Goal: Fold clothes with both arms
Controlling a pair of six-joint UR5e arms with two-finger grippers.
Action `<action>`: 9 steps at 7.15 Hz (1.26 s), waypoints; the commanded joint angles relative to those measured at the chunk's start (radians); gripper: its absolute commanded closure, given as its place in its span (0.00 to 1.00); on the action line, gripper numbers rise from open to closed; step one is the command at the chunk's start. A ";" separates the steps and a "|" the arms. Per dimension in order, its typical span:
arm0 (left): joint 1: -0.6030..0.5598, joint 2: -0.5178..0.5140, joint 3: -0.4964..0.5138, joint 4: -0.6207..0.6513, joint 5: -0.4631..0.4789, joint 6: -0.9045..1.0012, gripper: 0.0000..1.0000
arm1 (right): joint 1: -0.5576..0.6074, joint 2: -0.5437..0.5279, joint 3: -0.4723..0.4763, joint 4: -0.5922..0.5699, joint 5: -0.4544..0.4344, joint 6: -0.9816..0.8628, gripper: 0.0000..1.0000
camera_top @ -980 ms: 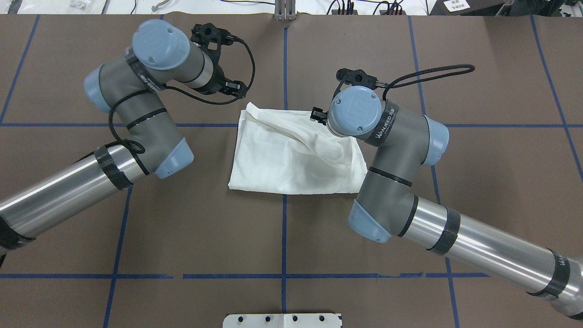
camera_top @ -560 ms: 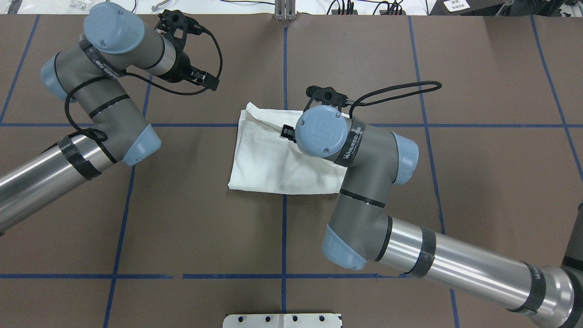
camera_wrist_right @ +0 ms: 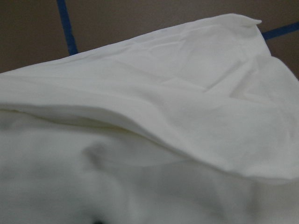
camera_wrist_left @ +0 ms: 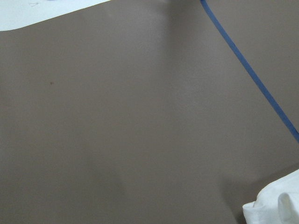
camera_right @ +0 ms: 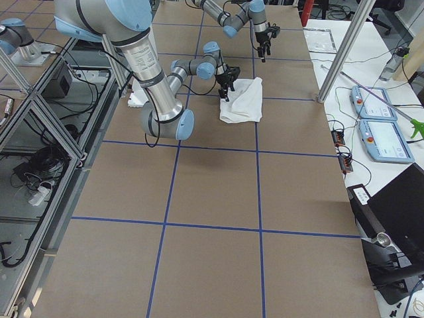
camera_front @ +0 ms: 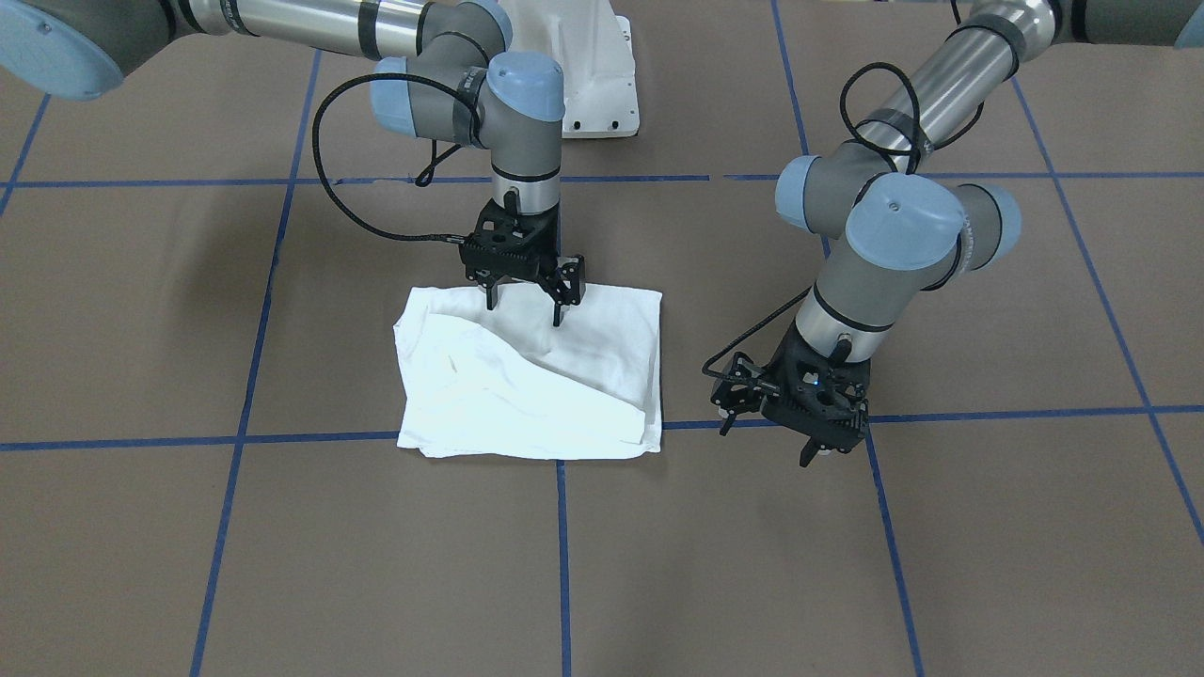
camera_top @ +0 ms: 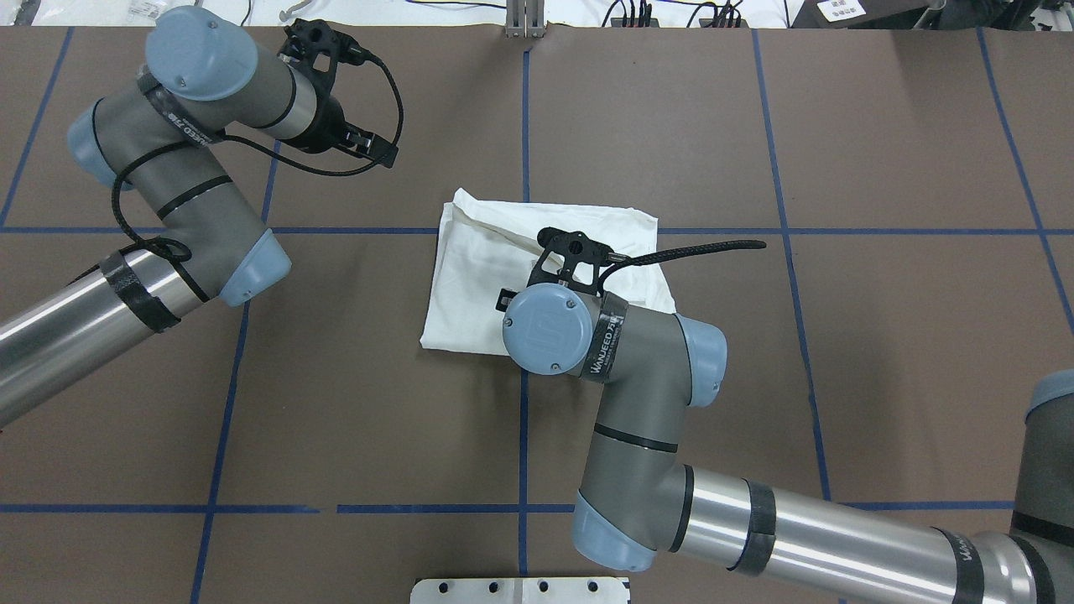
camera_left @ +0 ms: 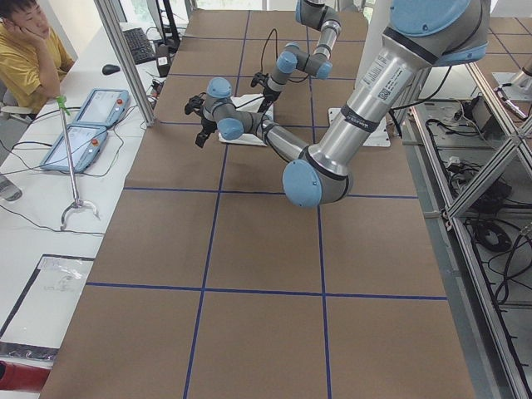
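Note:
The white shirt [camera_front: 527,385] lies folded into a rough rectangle on the brown table, and also shows in the overhead view [camera_top: 478,268]. One layer lies diagonally across its top. No printed text shows on the shirt. My right gripper [camera_front: 523,308] is open and empty, pointing down over the shirt's edge nearest the robot base. Its wrist view is filled with white cloth [camera_wrist_right: 163,116]. My left gripper [camera_front: 766,442] is open and empty, low over bare table beside the shirt and clear of it. A corner of the shirt [camera_wrist_left: 275,210] shows in the left wrist view.
The white pedestal base [camera_front: 597,85] stands at the robot's edge of the table. Blue tape lines [camera_top: 523,126] grid the brown cover. A seated person [camera_left: 25,50] and two teach pendants [camera_left: 83,125] are beyond the far edge, by a metal post [camera_left: 125,58].
My right arm swept across the shirt from its far right corner toward the robot side, and the raised cloth now lies flat. My left arm pulled away from the shirt's far corner.

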 commanded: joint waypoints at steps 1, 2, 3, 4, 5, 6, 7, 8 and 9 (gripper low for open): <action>0.000 0.001 -0.002 0.000 0.000 -0.006 0.00 | 0.020 0.007 -0.051 0.008 -0.046 0.004 0.04; 0.001 0.002 -0.002 -0.002 0.000 -0.006 0.00 | 0.053 0.030 -0.079 0.006 -0.046 0.001 0.04; 0.001 0.002 -0.002 -0.002 0.000 -0.006 0.00 | 0.095 0.056 -0.138 0.009 -0.048 -0.013 0.05; 0.000 0.004 -0.002 -0.020 0.000 -0.008 0.00 | 0.144 0.087 -0.218 0.063 -0.046 -0.025 0.05; 0.001 0.011 -0.005 -0.026 0.002 -0.020 0.00 | 0.183 0.115 -0.324 0.135 -0.048 -0.048 0.04; 0.001 0.015 -0.008 -0.026 0.000 -0.023 0.00 | 0.225 0.136 -0.419 0.229 -0.046 -0.092 0.04; 0.001 0.015 -0.008 -0.026 0.000 -0.023 0.00 | 0.263 0.152 -0.436 0.250 -0.036 -0.134 0.04; 0.001 0.015 -0.013 -0.026 0.000 -0.025 0.00 | 0.276 0.170 -0.437 0.250 -0.014 -0.164 0.02; 0.001 0.025 -0.028 -0.026 0.000 -0.025 0.00 | 0.279 0.172 -0.426 0.250 0.030 -0.174 0.02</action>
